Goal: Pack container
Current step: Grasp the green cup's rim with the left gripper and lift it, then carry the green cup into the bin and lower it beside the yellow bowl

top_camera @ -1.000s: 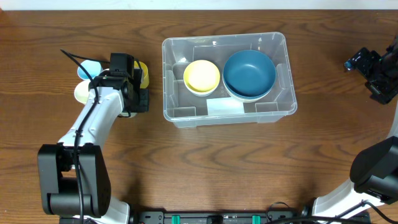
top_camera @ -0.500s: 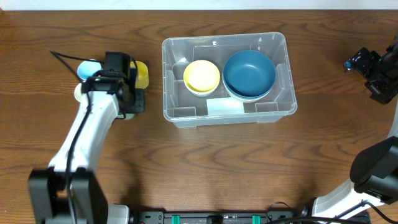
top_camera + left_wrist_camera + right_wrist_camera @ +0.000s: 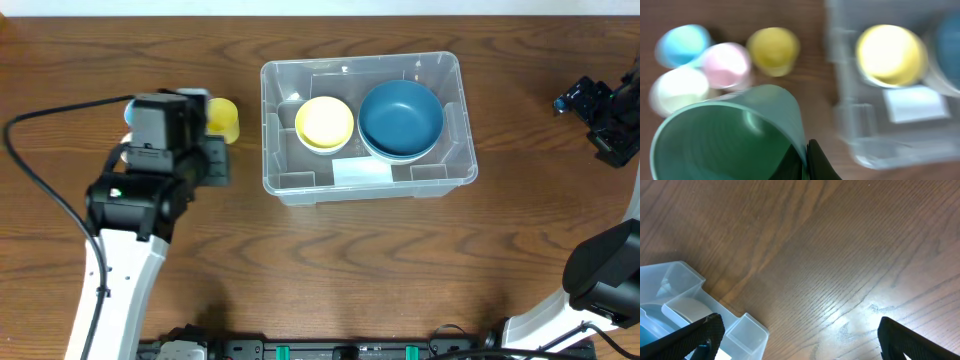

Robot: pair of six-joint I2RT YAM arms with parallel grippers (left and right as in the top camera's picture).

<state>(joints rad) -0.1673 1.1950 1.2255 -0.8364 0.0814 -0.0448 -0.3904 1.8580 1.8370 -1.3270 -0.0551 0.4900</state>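
Overhead, the container (image 3: 290, 181) sits about mid-table, nudged toward 12 o'clock, with its long sides running 9 to 3. Inside it, a yellow bowl (image 3: 324, 123) fills the 9 o'clock half and a bigger blue bowl (image 3: 401, 118) the 3 o'clock half, the two just beside each other. The white label (image 3: 360, 172) lies against the 6 o'clock wall.

At 9 o'clock of the container the left arm (image 3: 150, 180) reaches in from the near edge of the table (image 3: 400, 270), and from above its bulk hides the fingers. A yellow cup (image 3: 222, 118) stands between the arm's head and the container, apart from the wall. A sliver of a blue cup (image 3: 128, 112) peeks out on the arm's far side.

The left wrist view is blurred, but the left gripper (image 3: 806, 162) is plainly pinched tight on the wall of a green cup (image 3: 725, 140), right at the rim. The cup is tilted with its mouth toward the lens. Under it on the wood stand the blue cup (image 3: 684, 45) at 10 o'clock and a pink cup (image 3: 726, 65) pressed beside it. A white cup (image 3: 679, 90) stands at 9 o'clock, and the yellow cup (image 3: 773, 50) is nearer 12.

The right gripper (image 3: 600, 115) hangs far out at 3 o'clock, well apart from the container. In its own view (image 3: 800, 325) the fingers stand wide apart with only bare wood between them. A corner of the container (image 3: 690, 307) shows at 8 o'clock.
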